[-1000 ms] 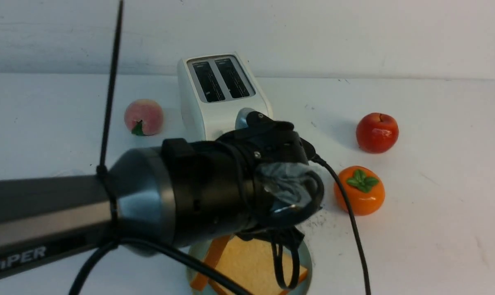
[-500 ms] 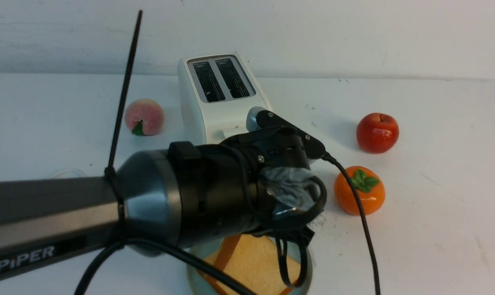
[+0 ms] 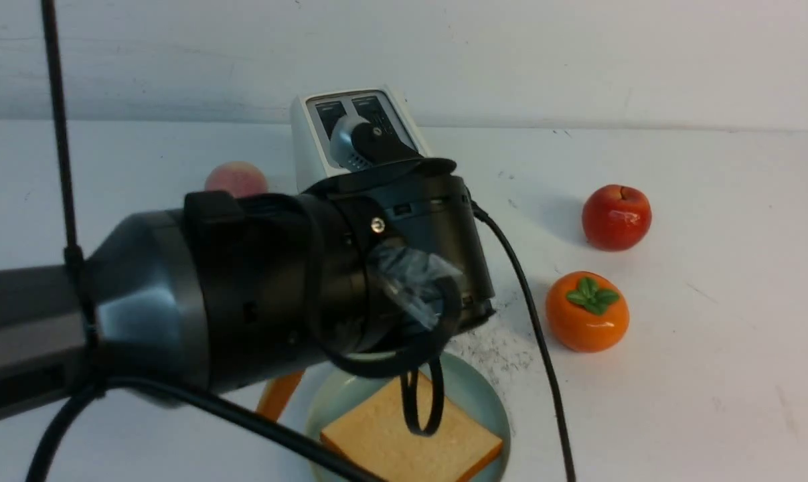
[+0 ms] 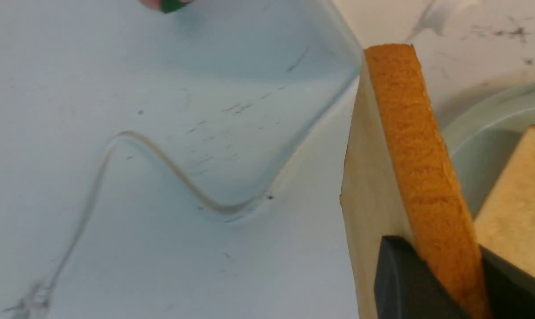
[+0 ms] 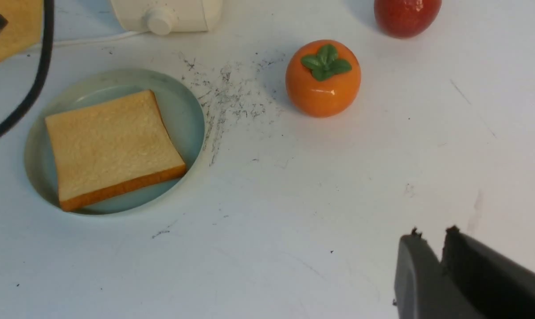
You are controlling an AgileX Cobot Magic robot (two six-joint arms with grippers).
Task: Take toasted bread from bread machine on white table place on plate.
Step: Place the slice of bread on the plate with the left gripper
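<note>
My left gripper [image 4: 443, 256] is shut on a slice of toasted bread [image 4: 409, 146], held on edge above the white table [image 4: 116, 243] just beside the plate. In the front view only this slice's orange crust [image 3: 280, 395] peeks out under my left wrist. A second slice of toasted bread [image 5: 110, 146] lies flat on the pale blue-green plate [image 5: 187, 110]. Behind the wrist stands the bread machine [image 3: 304, 137], its slots partly hidden. Low over bare table to the right of the plate, my right gripper [image 5: 432, 232] is slightly open and holds nothing.
A peach [image 3: 236, 177] sits left of the toaster. An apple [image 3: 616, 216] and an orange persimmon [image 3: 586, 311] lie to the right. Black specks [image 3: 501, 348] mark the table beside the plate. The toaster's white cord [image 4: 161, 164] snakes over the table, and a black cable [image 3: 531, 321] hangs from my left wrist.
My left arm has risen and swung left, carrying its slice from above the plate to beside it. The flat slice on the plate now shows more fully.
</note>
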